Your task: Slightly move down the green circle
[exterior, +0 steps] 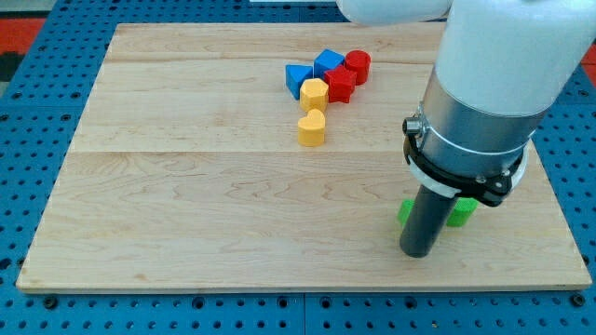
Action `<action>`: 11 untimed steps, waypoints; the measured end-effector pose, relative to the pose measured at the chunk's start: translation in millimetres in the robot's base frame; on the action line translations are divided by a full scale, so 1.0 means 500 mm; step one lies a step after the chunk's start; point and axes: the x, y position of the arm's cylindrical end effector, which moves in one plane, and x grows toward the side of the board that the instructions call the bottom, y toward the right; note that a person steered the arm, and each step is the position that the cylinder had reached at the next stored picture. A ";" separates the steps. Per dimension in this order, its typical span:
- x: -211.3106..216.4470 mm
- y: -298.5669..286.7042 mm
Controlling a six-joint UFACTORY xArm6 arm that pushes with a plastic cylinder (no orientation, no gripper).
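My dark rod comes down from the large white and grey arm at the view's right, and my tip [416, 252] rests on the wooden board [186, 205] near its bottom right. Two green blocks sit right behind the rod: one [406, 211] peeks out at its left and one [459, 213] at its right. The rod and the arm hide most of both, so I cannot tell which is the circle. My tip is just below them, close to or touching them.
A cluster sits at the board's top middle: a blue triangle-like block [298, 77], a blue block [328, 63], a red cylinder [358, 66], a red star-like block [340, 85], a yellow hexagon [315, 94] and a yellow heart [312, 127].
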 end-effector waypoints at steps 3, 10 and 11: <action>0.012 -0.107; -0.140 0.078; -0.132 0.078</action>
